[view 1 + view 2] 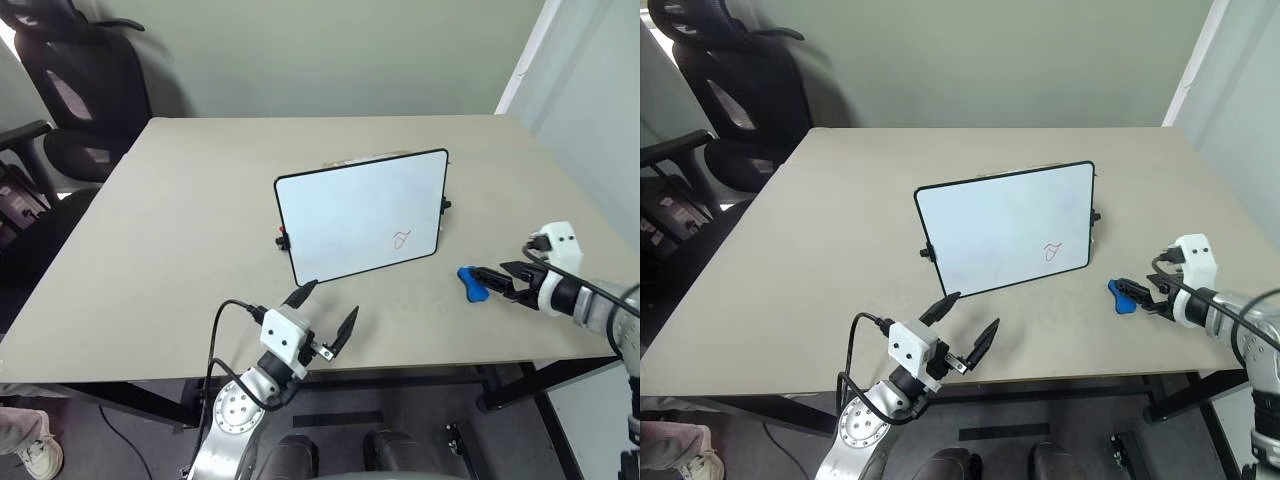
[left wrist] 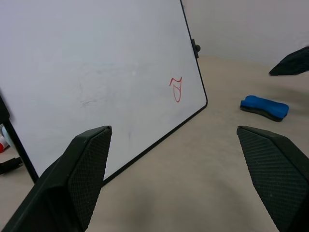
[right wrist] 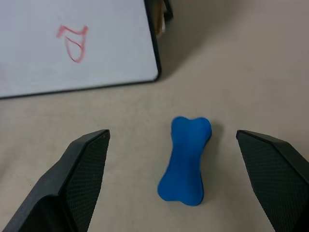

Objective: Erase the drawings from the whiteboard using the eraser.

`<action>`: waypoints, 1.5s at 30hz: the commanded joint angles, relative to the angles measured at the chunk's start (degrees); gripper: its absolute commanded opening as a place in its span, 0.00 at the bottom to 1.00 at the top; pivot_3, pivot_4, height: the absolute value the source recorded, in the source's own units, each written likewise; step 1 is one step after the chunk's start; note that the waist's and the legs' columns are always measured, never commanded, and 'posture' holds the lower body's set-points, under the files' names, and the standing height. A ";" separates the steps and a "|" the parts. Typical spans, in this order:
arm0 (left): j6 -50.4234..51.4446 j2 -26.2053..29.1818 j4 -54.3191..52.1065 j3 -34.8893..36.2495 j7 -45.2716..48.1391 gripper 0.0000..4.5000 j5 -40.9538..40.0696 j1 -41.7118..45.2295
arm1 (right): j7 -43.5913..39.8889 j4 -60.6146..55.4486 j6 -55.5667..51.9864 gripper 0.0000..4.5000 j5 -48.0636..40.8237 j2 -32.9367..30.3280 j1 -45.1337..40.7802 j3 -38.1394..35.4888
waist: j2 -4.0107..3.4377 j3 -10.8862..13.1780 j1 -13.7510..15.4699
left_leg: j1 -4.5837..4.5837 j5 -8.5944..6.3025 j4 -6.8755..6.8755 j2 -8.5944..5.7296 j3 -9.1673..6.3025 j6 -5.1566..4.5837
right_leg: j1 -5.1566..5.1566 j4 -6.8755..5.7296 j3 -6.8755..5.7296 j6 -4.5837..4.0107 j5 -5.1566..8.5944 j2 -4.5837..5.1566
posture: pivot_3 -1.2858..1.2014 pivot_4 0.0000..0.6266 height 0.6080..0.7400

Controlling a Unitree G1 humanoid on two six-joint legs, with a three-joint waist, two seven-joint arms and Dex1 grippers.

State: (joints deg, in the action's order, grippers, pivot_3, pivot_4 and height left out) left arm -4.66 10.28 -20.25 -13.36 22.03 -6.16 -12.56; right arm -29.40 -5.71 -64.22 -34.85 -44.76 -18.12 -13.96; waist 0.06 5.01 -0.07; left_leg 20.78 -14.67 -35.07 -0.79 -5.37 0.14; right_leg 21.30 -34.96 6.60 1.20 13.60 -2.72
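A big table in a plain room

The table (image 1: pixel 180 250) has a light tan top and dark legs. A black office chair (image 1: pixel 85 95) stands by its far left corner. The wall (image 1: pixel 330 55) behind is a soft grey-green, and a white strip (image 1: pixel 520 60) runs down it on the right. The floor (image 1: pixel 130 440) under the table is dark grey.

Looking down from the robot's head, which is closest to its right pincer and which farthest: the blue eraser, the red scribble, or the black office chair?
From the right pincer:
1. The eraser, on the table just off its fingertips.
2. The red scribble, low on the whiteboard, toward the table's middle.
3. The office chair, beyond the table's far left corner.
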 commanded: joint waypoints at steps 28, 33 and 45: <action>-0.85 -0.04 -3.68 1.56 -0.39 1.00 -2.61 -2.14 | -8.92 13.97 -2.20 0.21 13.21 -2.75 -14.10 18.14 | -0.09 -0.06 0.20 | 0.01 0.02 0.00 0.04 0.00 -0.30 | -0.08 0.03 -0.01 0.02 -0.08 0.00 | 0.52 0.24 0.97; -0.81 0.17 -3.98 1.80 -0.39 1.00 -2.88 -2.43 | -9.36 9.62 -2.53 0.05 12.73 -3.91 -12.96 16.42 | -0.10 -0.04 0.20 | 0.02 0.01 0.00 0.04 0.01 -0.29 | -0.06 0.04 -0.01 0.02 -0.08 0.00 | 0.52 0.24 0.97; -0.54 1.20 -3.26 2.99 0.07 1.00 -3.19 -1.47 | -2.79 -9.16 -3.29 0.05 7.54 7.46 -13.56 9.55 | -0.04 0.03 -0.30 | -0.22 0.00 0.04 0.07 0.01 -0.24 | -0.09 0.04 -0.01 -0.01 -0.02 -0.06 | 0.52 0.24 0.97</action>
State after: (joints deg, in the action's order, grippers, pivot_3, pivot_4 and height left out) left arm -4.64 11.36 -21.54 -10.97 22.00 -8.98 -14.55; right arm -34.10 -13.13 -67.62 -26.87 -38.23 -29.86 -3.77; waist 0.01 5.03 -0.38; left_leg 20.54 -14.67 -35.06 -0.72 -5.37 -0.10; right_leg 21.21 -34.92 6.59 1.19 13.58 -2.78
